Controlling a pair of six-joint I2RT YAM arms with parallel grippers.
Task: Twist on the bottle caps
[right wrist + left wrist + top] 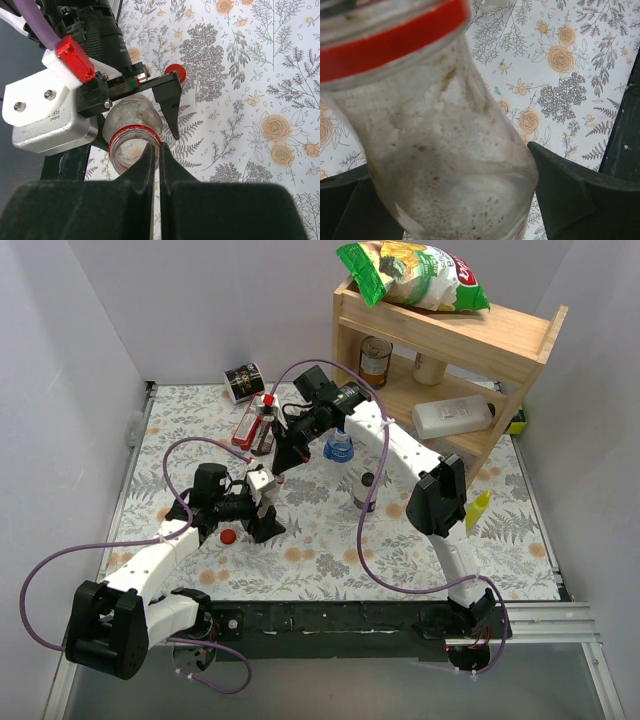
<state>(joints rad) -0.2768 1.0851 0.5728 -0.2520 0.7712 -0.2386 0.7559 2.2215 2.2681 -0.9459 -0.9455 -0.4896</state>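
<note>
My left gripper (455, 200) is closing on a clear bottle (440, 140) with a red ring round its open neck. The bottle is held tilted above the flowered cloth. In the right wrist view the bottle (131, 120) has its open mouth towards me. My right gripper (155, 150) is shut with its tips pinching the rim of the mouth. A loose red cap (175, 73) lies on the cloth just beyond the left finger; it also shows in the top view (229, 536). Both grippers meet at mid-table, the left (258, 505) and the right (283, 462). A blue-capped bottle (339, 447) stands nearby.
Another small bottle (365, 488) stands right of centre. A black tub (266, 412) and a red pack lie at the back. A wooden shelf (470, 350) at the back right holds a chip bag, cans and a white jug. A yellow squeeze bottle (478, 508) stands by the right arm.
</note>
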